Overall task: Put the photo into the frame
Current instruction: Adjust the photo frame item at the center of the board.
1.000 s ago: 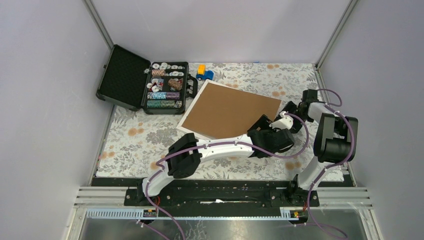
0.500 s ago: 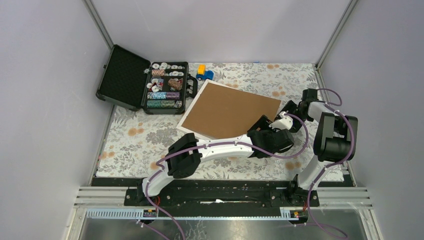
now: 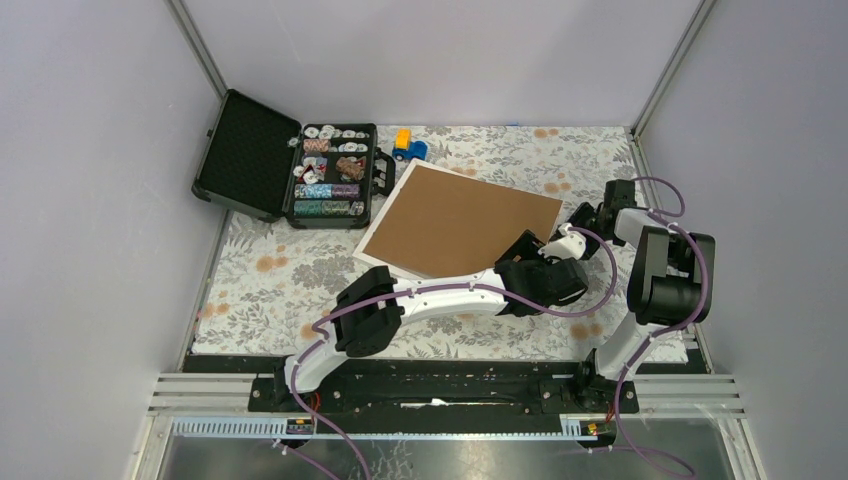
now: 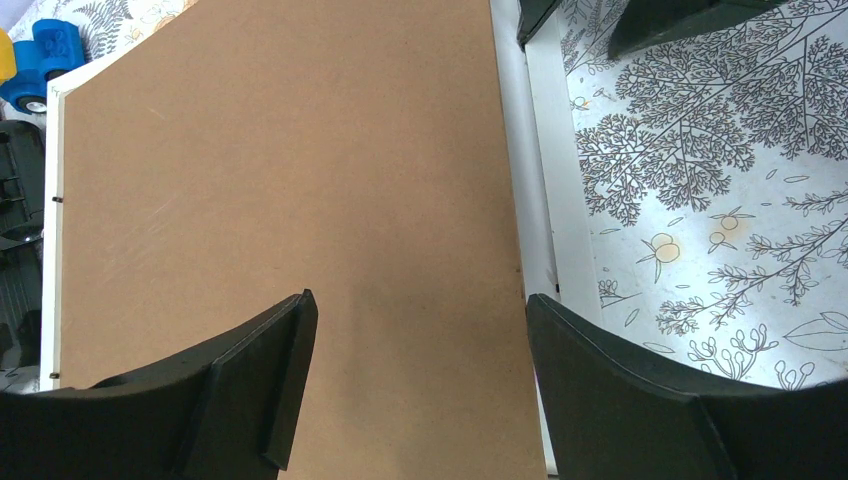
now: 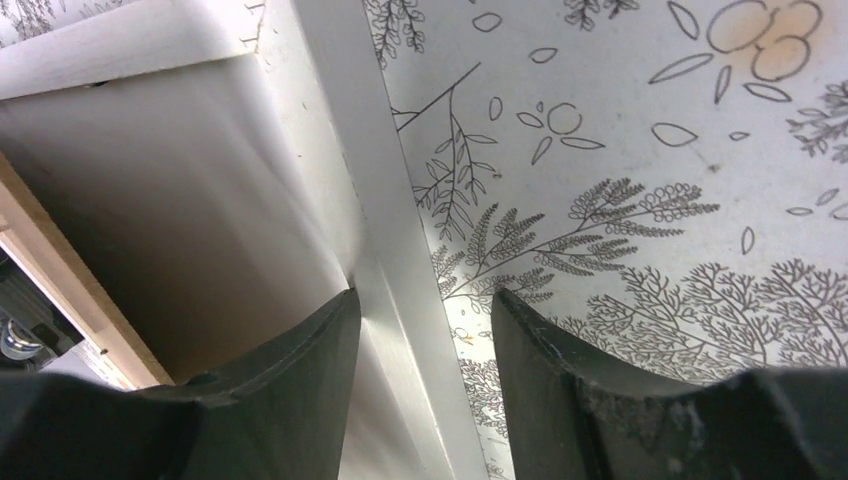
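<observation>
From my station the biggest thing is the table (image 3: 250, 300), draped in a pale cloth printed with grey foliage and small orange blossoms. On it, a little right of the middle, the frame (image 3: 460, 215) lies face down and turned at an angle. It is a large flat rectangle with a matte brown fibreboard back up and thin white moulding showing along its edges.

The left arm (image 3: 440, 293), a smooth white shell with black joints and purple cable, reaches across to the frame's near right corner. The right arm (image 3: 660, 270) bends in toward the same end of the frame from the right.

At the far left an open black case (image 3: 250, 155) has a dimpled foam lid, and its tray holds rows of poker chips (image 3: 330, 175).

My left pincer (image 4: 418, 305) stands wide with nothing between its fingers. One blunt black finger hangs over the brown board, and the other hangs at the white rail where it meets the cloth.

My right pincer (image 5: 423, 297) is narrower and straddles the frame's white rail. Cloth shows between the rail and one finger, so it is not clamped.

A blue and yellow toy car (image 3: 408, 147) sits just beyond the frame's far corner. Smallest are the dark tabs (image 4: 56, 198) on the board's edge.
</observation>
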Tool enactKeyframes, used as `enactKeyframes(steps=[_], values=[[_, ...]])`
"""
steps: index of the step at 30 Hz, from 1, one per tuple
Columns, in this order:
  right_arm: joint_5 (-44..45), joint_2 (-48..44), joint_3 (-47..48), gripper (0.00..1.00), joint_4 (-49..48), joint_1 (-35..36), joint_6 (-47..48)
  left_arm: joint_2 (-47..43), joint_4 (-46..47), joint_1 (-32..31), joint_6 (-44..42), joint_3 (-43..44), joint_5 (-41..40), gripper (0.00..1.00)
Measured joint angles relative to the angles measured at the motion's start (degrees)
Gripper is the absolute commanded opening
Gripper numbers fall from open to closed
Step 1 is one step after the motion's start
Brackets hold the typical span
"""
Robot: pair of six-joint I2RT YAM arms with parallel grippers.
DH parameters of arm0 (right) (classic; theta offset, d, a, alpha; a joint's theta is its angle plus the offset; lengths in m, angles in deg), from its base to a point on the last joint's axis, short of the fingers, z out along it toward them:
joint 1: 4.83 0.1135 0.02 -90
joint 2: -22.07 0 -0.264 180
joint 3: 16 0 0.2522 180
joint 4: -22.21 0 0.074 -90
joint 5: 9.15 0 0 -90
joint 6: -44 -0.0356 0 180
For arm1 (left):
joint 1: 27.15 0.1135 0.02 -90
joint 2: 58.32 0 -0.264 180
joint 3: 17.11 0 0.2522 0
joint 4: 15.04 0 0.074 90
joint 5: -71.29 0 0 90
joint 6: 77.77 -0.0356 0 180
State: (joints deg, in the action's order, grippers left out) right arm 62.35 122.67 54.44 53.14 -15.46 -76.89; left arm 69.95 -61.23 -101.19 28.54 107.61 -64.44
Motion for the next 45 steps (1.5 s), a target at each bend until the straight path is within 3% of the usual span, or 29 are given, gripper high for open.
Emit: enactKeyframes(steps=[3, 5, 7, 9, 12, 16, 21, 40, 45], values=[[-1.05, 0.31, -0.13, 0.33, -1.57, 0.07, 0.13, 0.0, 0.02, 0.0, 0.0, 0.0, 0.02, 0.81], [-2.03, 0.33, -0.07, 0.27, -2.56, 0.2, 0.33, 0.0, 0.02, 0.0, 0.0, 0.0, 0.02, 0.8], [-2.05, 0.33, 0.13, 0.29, -2.71, 0.42, 0.83, 0.0, 0.02, 0.0, 0.0, 0.0, 0.04, 0.8], [-2.4, 0.33, 0.13, 0.47, -2.73, 0.42, 0.96, 0.0, 0.02, 0.0, 0.0, 0.0, 0.04, 0.8], [-1.88, 0.33, -0.24, 0.64, -2.86, 0.31, 1.53, 0.0, 0.02, 0.0, 0.0, 0.0, 0.07, 0.8], [-4.85, -0.5, -2.23, 0.75, -5.9, -0.9, 0.17, 0.0, 0.04, 0.0, 0.0, -0.02, 0.04, 0.8], [-6.36, -1.92, -4.72, 0.76, -9.42, -1.31, -0.22, -0.61, 0.63, 0.0, 0.0, -0.87, 0.02, 0.79], [-10.05, -2.86, -10.84, 0.53, -19.43, -1.66, -0.66, -1.29, 0.26, 0.02, 0.0, -0.87, -0.11, 0.77], [-9.73, -2.93, -11.26, 0.54, -19.91, -1.66, -0.61, -1.29, 0.28, 0.02, 0.0, -0.87, -0.09, 0.77]])
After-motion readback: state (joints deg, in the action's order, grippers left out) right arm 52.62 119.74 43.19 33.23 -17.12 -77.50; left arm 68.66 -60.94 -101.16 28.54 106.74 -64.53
